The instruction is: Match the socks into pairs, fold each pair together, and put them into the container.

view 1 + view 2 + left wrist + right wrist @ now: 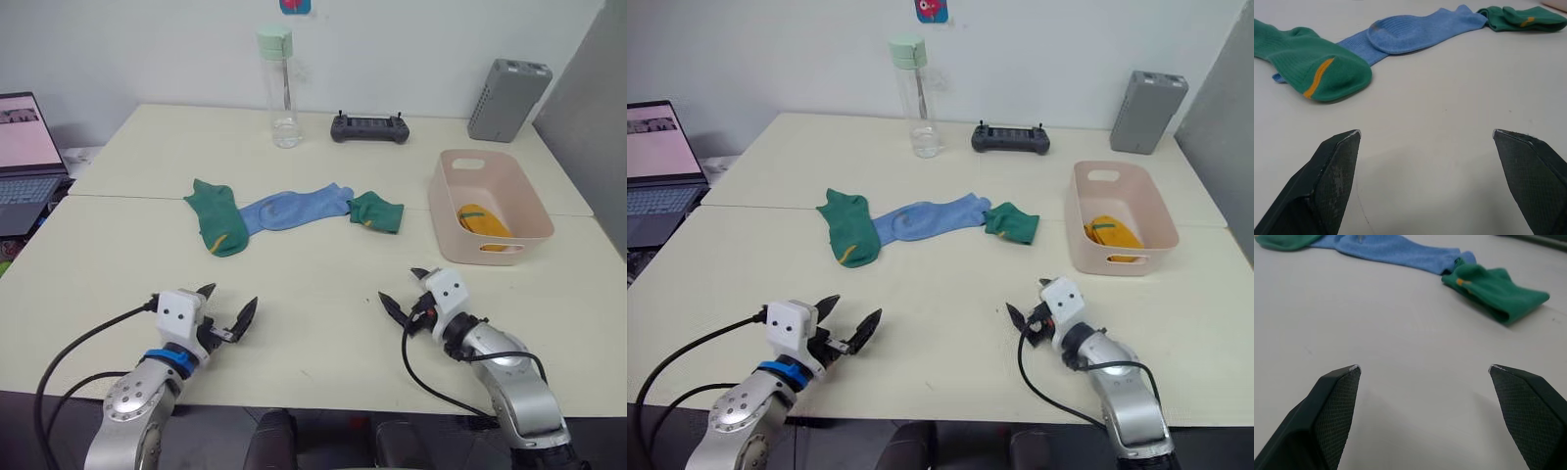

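Left eye view puts your left claw (227, 311) at the lower left of the frame, fingers spread wide and holding nothing, hovering just over the bare worktop (313, 294). Your right claw (404, 290) sits at the lower right, also spread wide and empty, with nothing between its fingers.

Farther up, near the middle of the frame, you have a row of socks lying flat: a dark green sock (217, 217) on the left with a yellow stripe, blue socks (294, 209) in the middle with one end touching or tucked under it, and a second green sock (376, 211), bunched up, touching their right end.

To the right of that row, you see the pink container (534, 208) with yellow socks (482, 225) lying inside it.

Along the far edge stand a clear bottle (281, 88), a black controller (369, 128) and a grey box (507, 100); a laptop (27, 157) sits at the left edge.
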Tool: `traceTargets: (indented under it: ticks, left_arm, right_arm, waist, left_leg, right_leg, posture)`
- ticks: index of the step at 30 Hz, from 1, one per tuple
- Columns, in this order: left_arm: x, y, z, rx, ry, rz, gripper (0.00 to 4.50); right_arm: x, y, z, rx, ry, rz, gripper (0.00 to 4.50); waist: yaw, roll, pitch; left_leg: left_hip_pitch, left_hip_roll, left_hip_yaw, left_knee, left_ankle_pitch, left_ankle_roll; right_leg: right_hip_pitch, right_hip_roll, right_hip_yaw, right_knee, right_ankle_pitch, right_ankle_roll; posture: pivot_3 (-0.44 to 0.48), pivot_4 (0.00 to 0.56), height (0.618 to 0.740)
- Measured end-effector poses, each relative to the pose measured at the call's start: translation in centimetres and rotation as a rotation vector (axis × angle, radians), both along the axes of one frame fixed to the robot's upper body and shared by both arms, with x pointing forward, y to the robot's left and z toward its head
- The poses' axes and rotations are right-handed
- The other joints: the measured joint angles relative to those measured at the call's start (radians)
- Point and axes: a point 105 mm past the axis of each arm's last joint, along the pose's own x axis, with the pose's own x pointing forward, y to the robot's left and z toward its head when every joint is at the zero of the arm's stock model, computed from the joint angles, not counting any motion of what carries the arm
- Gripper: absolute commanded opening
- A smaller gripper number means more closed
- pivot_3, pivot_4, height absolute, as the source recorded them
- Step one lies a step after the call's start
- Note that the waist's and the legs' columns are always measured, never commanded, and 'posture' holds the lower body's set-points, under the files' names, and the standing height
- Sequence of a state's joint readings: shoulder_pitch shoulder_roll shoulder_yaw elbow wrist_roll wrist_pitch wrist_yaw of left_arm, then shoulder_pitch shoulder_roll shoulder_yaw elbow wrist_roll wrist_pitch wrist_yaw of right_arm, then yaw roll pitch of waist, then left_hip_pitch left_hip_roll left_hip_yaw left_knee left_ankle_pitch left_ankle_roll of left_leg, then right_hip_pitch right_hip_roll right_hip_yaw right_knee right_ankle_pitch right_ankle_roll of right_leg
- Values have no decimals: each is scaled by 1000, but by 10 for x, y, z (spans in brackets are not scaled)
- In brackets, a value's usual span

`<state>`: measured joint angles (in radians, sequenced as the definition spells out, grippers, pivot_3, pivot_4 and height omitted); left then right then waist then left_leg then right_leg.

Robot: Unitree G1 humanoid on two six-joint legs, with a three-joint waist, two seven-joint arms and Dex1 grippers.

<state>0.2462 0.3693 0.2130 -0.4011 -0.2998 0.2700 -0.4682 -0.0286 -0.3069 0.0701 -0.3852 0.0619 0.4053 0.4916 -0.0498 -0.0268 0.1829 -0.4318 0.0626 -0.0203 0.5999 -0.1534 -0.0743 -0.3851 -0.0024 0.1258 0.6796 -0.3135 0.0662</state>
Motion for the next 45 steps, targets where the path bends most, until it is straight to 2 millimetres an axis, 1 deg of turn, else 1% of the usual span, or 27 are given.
traceTargets:
  ticks: [2, 5, 8, 10, 12, 15, 17, 21, 23, 24, 26, 28, 30, 33, 36, 40, 42, 45]
  left_arm:
    - [7, -2, 5, -1, -23, -7, 4500]
    - [24, -9, 19, 5, -80, -27, 4500]
    - [41, -20, 33, 5, -132, -55, 4500]
    - [50, -29, 43, -10, -165, -81, 4500]
    - [54, -40, 53, -15, -194, -128, 4500]
    - [56, -52, 62, -16, -216, -198, 4500]
    - [54, -62, 65, -13, -212, -265, 4500]
    - [43, -88, 84, -25, -245, -409, 4500]
    - [39, -95, 89, -31, -251, -447, 4500]
    - [38, -97, 90, -33, -248, -454, 4500]
    - [38, -98, 89, -39, -237, -459, 4500]
    - [39, -98, 89, -42, -236, -450, 4500]
    - [40, -97, 90, -46, -238, -438, 4500]
    - [40, -97, 90, -46, -240, -435, 4500]
    - [41, -98, 93, -48, -249, -436, 4500]
    - [42, -99, 96, -48, -260, -435, 4500]
    - [43, -100, 96, -50, -260, -436, 4500]
    - [45, -98, 94, -50, -250, -429, 4500]
  right_arm:
    - [7, 2, 9, -3, -28, 7, 4488]
    - [20, 7, 21, -1, -55, 19, 4488]
    - [34, 16, 29, -7, -68, 42, 4488]
    - [50, 23, 31, -28, -68, 43, 4488]
    - [69, 27, 32, -67, -66, 26, 4488]
    - [90, 33, 33, -100, -66, 23, 4488]
    - [108, 38, 31, -118, -47, 22, 4488]
    - [130, 47, 27, -159, -21, 26, 4488]
    - [136, 51, 26, -155, -19, 21, 4488]
    - [139, 51, 24, -152, -18, 15, 4123]
    - [141, 48, 22, -151, -15, 0, 3640]
    - [143, 44, 22, -143, -15, -12, 2975]
    - [145, 38, 23, -135, -16, -27, 2228]
    - [145, 35, 23, -135, -11, -18, 1081]
    - [146, 30, 26, -110, -8, -35, 44]
    - [146, 27, 34, -74, -20, -40, 44]
    - [146, 28, 43, -44, -34, -32, 44]
    - [141, 32, 65, 72, -27, 3, 44]
  waist:
    - [0, -1, -1]
    - [0, -2, -1]
    - [-2, -3, -2]
    - [-6, -4, -2]
    - [-8, -4, -2]
    - [-11, -4, -2]
    - [-11, -4, -2]
    - [-10, -4, -2]
    - [-11, -4, -2]
    - [-10, -4, -2]
    - [-9, -4, -2]
    - [-9, -4, -2]
    - [-10, -4, -2]
    - [-12, -4, -2]
    - [-12, -4, -2]
    - [-12, -4, -2]
    - [-12, -4, -2]
    - [-12, -3, -2]
  left_leg:
    - [0, 0, 0, 0, 0, 1]
    - [0, 0, 0, 0, 1, 1]
    - [0, 0, 0, 1, 1, 1]
    - [0, 0, 0, 2, 1, 2]
    - [-1, 0, -1, 3, 1, 2]
    - [-2, 0, -2, -1, 1, 2]
    - [-2, 1, -2, -4, 1, 2]
    - [-4, 1, -3, -7, 1, 2]
    - [-4, 1, -3, -7, 1, 2]
    - [-4, 1, -3, -7, 1, 2]
    - [-4, 1, -3, -7, 1, 2]
    - [-4, 1, -3, -6, 1, 2]
    - [-3, 1, -3, -6, 1, 2]
    - [-3, 1, -3, -6, 1, 2]
    - [-3, 1, -3, -5, 1, 2]
    - [-3, 1, -3, -6, 1, 2]
    - [-3, 1, -3, -6, 1, 2]
    - [-3, 2, -3, -6, 1, 2]
  right_leg:
    - [0, 0, 0, 0, 1, -1]
    - [0, 0, -1, 0, 1, -1]
    - [2, 1, -1, 1, 5, 2]
    - [5, 2, -1, 1, 7, -1]
    - [4, 3, 0, 1, 11, 2]
    - [4, 4, 0, 0, 10, 1]
    - [2, 5, 0, 0, 9, 1]
    - [0, 5, -1, 0, 8, -1]
    - [0, 5, -1, 0, 8, -2]
    - [0, 5, -1, 0, 8, -1]
    - [0, 5, -1, 0, 8, -1]
    - [0, 5, -1, 0, 8, -1]
    - [1, 5, -1, 1, 8, -1]
    - [1, 6, -1, 1, 8, -1]
    - [1, 6, -1, 1, 8, -1]
    - [0, 6, -1, 1, 8, -1]
    - [0, 6, -1, 1, 8, -1]
    - [0, 6, -1, 1, 8, -1]
  posture:
    - [0, 150, 740]
    - [0, 150, 740]
    - [0, 150, 740]
    - [0, 150, 740]
    - [0, 150, 740]
    - [0, 150, 740]
    - [0, 150, 740]
    - [0, 150, 740]
    - [0, 150, 740]
    - [0, 150, 740]
    - [0, 150, 740]
    - [0, 150, 740]
    - [0, 150, 740]
    - [0, 150, 740]
    - [0, 150, 740]
    - [0, 150, 740]
    - [0, 150, 740]
    - [0, 150, 740]
